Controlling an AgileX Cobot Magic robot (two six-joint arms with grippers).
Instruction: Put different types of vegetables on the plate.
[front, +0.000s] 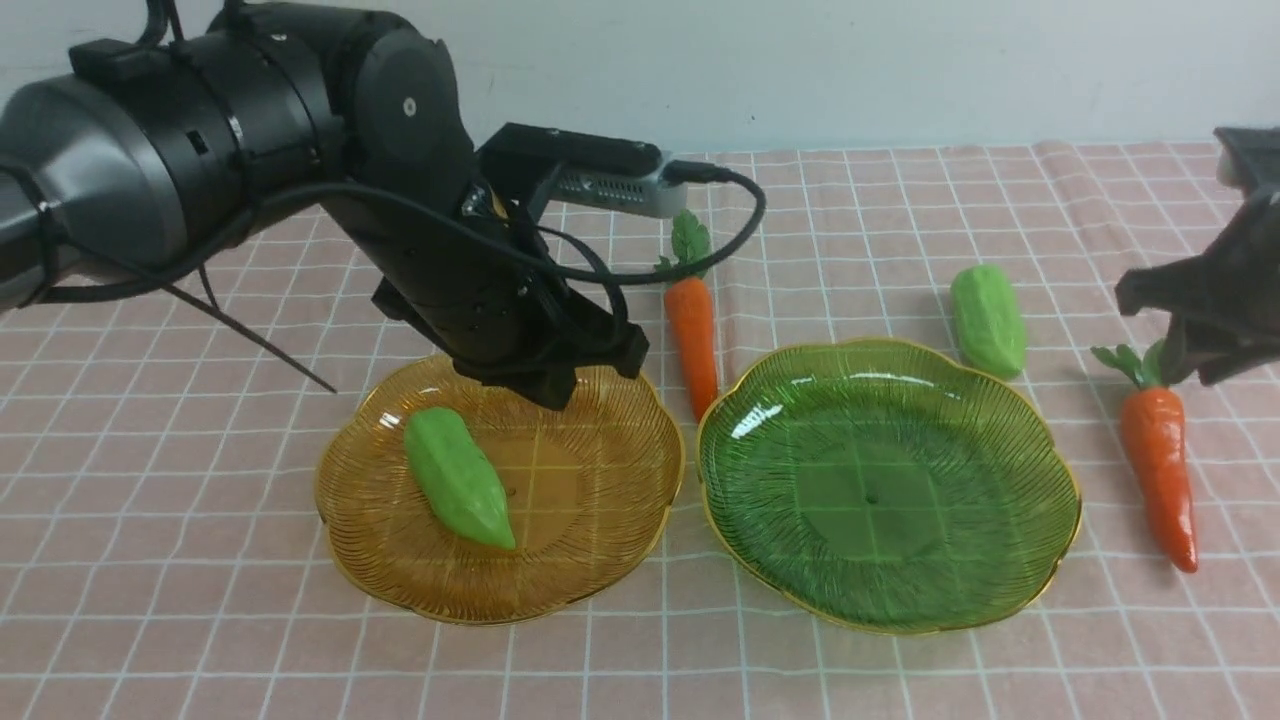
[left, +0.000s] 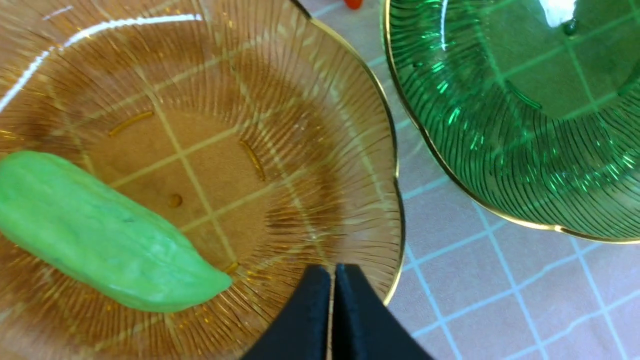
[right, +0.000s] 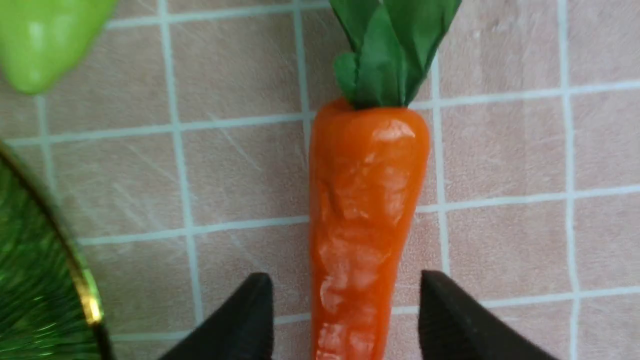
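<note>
I count two carrots (front: 692, 335) (front: 1158, 470), two gourds (front: 458, 478) (front: 988, 320), two plates (front: 590, 480) (front: 880, 500). Spread right end effector (right: 345, 280) straddles one carrot; left end effector (left: 332, 270), pressed together, beside plated gourd.

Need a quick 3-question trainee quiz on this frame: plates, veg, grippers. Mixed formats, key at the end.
1. True or false: the green plate holds a carrot.
2. What lies on the amber plate? A) carrot B) gourd C) nothing
3. Fill in: the right gripper straddles a carrot with its jaws ___.
Key: 1 false; 2 B; 3 open.
</note>
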